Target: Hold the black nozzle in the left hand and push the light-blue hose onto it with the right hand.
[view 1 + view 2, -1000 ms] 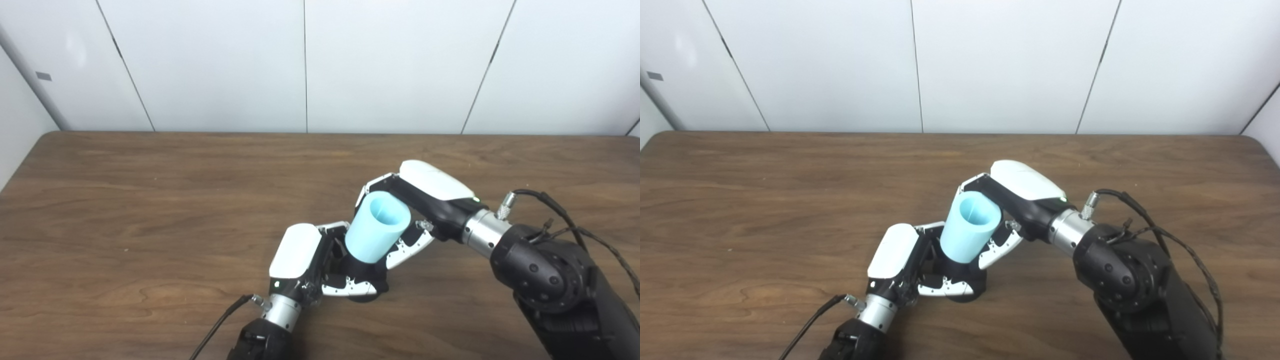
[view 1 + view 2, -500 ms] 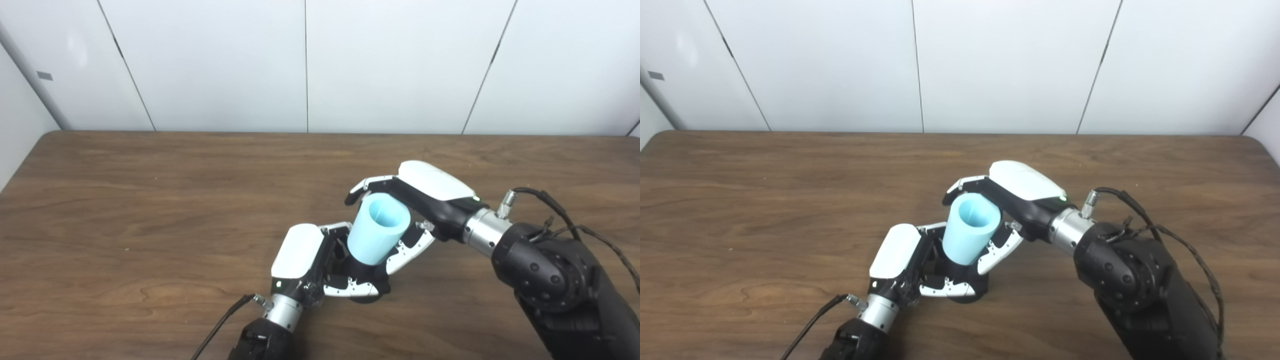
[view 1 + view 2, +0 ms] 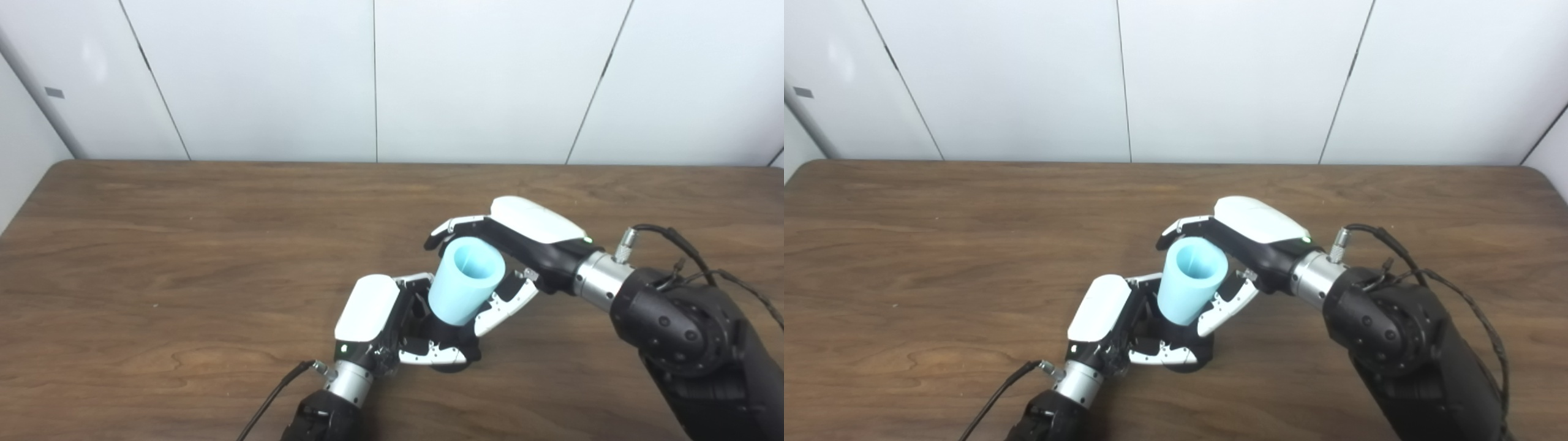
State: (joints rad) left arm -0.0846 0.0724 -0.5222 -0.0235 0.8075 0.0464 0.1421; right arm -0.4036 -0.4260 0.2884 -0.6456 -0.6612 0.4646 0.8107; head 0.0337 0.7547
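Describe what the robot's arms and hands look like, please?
Each hand, left and right, has a glossy white back shell, black fingers with white plates dotted by screws, and a tiny green light. Silver metal wrists join bulky black arms, with thin black cables plugged in beside each wrist.

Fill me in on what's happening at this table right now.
A humanoid robot is fitting two parts together over a wooden table. Its left robot hand is wrapped around a black nozzle low near the tabletop. The light-blue hose stands tilted with its lower end on the nozzle and its open end up. The right robot hand is around the hose with its fingers spread, not clamped on it.
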